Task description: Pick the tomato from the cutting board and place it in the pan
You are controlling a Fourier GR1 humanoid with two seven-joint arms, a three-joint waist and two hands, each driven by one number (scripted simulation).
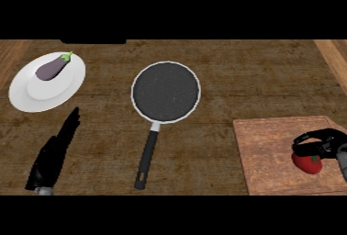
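Our right hand (317,143) is curled over the tomato (308,164), but we cannot tell if its fingers are closed round it and gripping the fruit. The tomato lies just under the palm, on the cutting board (271,151), and we cannot tell if it is already lifted.

We think the tomato will be light, smooth and a little slippery, with a soft skin that can bruise. The best hold is around its widest part, fingers on one side and thumb on the other, not only on the top, where it may slide out.

The pan (166,92) is well to the left of this hand and further away from us; its dark inside holds nothing. Its handle (148,156) points back toward us. Much further left is a white plate (30,94), with an eggplant (54,68) on it.

Our left hand (54,153) rests at the left side, fingers straight and holding nothing, far from the right hand.
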